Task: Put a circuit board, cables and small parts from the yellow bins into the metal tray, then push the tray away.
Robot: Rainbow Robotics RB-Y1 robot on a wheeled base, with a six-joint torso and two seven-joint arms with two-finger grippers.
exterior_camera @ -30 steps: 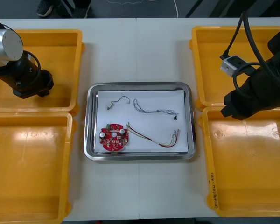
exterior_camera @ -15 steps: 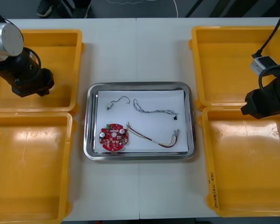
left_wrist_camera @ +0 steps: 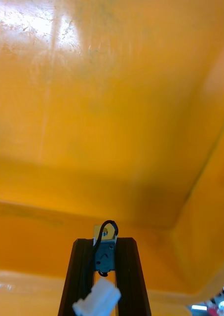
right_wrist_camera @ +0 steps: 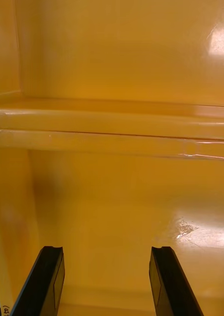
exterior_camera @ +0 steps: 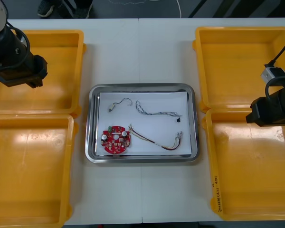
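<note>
Front view: left tool [exterior_camera: 21, 71] hangs over the far left yellow bin [exterior_camera: 61, 33]; right tool [exterior_camera: 263, 114] sits above the rim shared by the two right-hand bins [exterior_camera: 237, 109]. Metal tray [exterior_camera: 141, 87] mid-tabletop, well apart from both, holds circuit board [exterior_camera: 116, 140], twisted blue and white cable [exterior_camera: 156, 112], red and yellow cable [exterior_camera: 154, 138]. Left wrist view: tool narrow, clamped on a small grey part with a black cable [left_wrist_camera: 108, 228]. Risk, my judgement: the pinch looks slight, so a quick swing trayward could shed it, or the loose lead snag the bin wall. Small part sits between the fingertips, loop just past them, white connector [left_wrist_camera: 99, 298] behind. Right wrist view: tool wide, nothing between; bare bin floor beneath.
</note>
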